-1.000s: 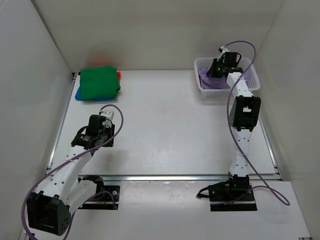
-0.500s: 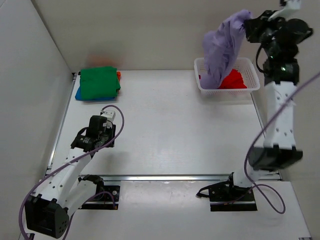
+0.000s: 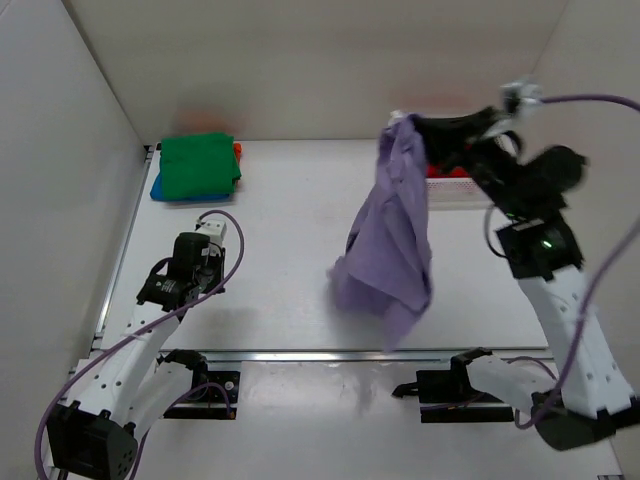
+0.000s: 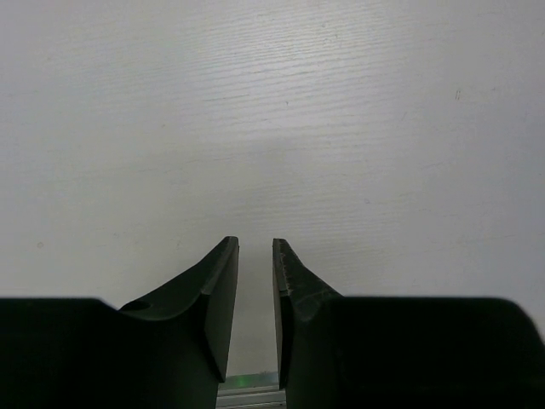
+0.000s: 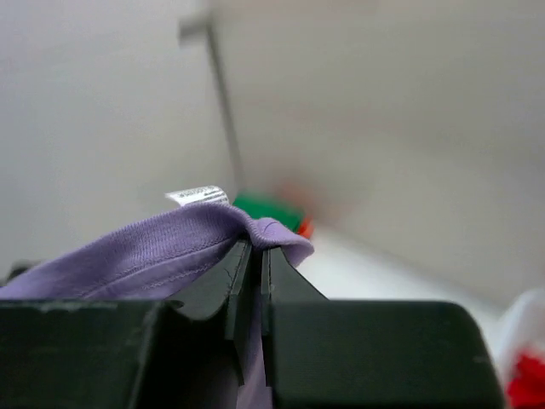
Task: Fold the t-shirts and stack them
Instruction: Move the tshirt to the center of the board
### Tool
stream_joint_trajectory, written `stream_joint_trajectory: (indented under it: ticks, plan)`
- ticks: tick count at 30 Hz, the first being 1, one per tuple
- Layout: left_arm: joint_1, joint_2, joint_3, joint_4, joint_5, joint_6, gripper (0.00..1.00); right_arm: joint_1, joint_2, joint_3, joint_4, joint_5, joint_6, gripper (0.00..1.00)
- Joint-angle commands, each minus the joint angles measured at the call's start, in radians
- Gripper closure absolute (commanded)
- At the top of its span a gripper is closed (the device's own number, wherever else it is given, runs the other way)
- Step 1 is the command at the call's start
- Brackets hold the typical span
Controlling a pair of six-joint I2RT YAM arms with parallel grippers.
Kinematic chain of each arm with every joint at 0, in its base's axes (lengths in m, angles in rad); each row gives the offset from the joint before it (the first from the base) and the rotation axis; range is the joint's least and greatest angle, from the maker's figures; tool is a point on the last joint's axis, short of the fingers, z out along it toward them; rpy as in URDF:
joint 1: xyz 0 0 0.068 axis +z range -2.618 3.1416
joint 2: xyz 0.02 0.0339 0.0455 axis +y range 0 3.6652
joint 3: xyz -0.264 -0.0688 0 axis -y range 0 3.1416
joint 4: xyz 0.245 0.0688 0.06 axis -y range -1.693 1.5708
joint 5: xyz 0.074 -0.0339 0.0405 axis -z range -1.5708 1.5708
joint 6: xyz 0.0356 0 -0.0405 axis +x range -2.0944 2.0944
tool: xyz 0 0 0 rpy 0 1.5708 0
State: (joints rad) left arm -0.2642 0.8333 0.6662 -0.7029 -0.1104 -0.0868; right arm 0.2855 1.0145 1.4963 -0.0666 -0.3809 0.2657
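My right gripper (image 3: 412,127) is shut on the collar of the lavender t-shirt (image 3: 392,240), which hangs in the air over the middle of the table; the collar and its white label show in the right wrist view (image 5: 196,234). A folded green t-shirt (image 3: 198,164) lies on top of a stack at the back left, with a blue shirt (image 3: 158,188) under it and an orange one (image 3: 238,150) at its right edge. A red t-shirt (image 3: 446,172) lies in the basket behind my right arm. My left gripper (image 4: 255,247) is slightly open and empty, low over the bare table at the left.
The white mesh basket (image 3: 458,187) stands at the back right, mostly hidden by my right arm. White walls close in the table on the left, back and right. A metal rail (image 3: 300,353) runs along the near edge.
My right arm has lifted the lavender t-shirt out of the basket and swung it left and toward the near side, over the table's middle. The left arm has barely moved.
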Motion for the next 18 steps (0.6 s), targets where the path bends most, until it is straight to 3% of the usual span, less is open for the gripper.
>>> stream_joint_trajectory:
  ticks: [1, 5, 6, 7, 8, 9, 10, 15, 18]
  plan:
    - [0.005, -0.019, -0.008, 0.014, -0.021, -0.008, 0.66, 0.151, 0.168, -0.118, -0.021, 0.056, -0.003, 1.0]
    - [0.011, -0.013, -0.002, 0.016, -0.022, -0.011, 0.66, 0.256, 0.352, -0.197, -0.015, 0.1, -0.011, 0.99]
    - [0.016, -0.013, -0.007, 0.008, -0.026, -0.01, 0.63, 0.264, 0.383, -0.186, -0.065, 0.132, -0.032, 0.88]
    - [0.013, -0.008, -0.01, 0.014, -0.023, -0.01, 0.48, 0.279, 0.442, -0.139, -0.153, 0.19, -0.051, 0.74]
    - [0.008, -0.003, -0.002, 0.014, -0.014, -0.002, 0.36, 0.274, 0.479, -0.107, -0.177, 0.218, -0.068, 0.66]
    - [-0.001, -0.002, -0.007, 0.022, 0.007, -0.001, 0.29, 0.259, 0.483, -0.111, -0.203, 0.244, -0.068, 0.56]
    - [-0.004, -0.002, -0.005, 0.02, 0.021, 0.01, 0.28, 0.241, 0.474, -0.134, -0.2, 0.244, -0.045, 0.49]
    - [-0.013, -0.121, -0.048, 0.13, 0.11, 0.004, 0.27, 0.071, 0.337, -0.31, -0.193, 0.171, -0.008, 0.45]
    - [-0.03, -0.172, -0.082, 0.262, 0.172, -0.08, 0.31, 0.052, 0.302, -0.405, -0.211, 0.114, -0.075, 0.54]
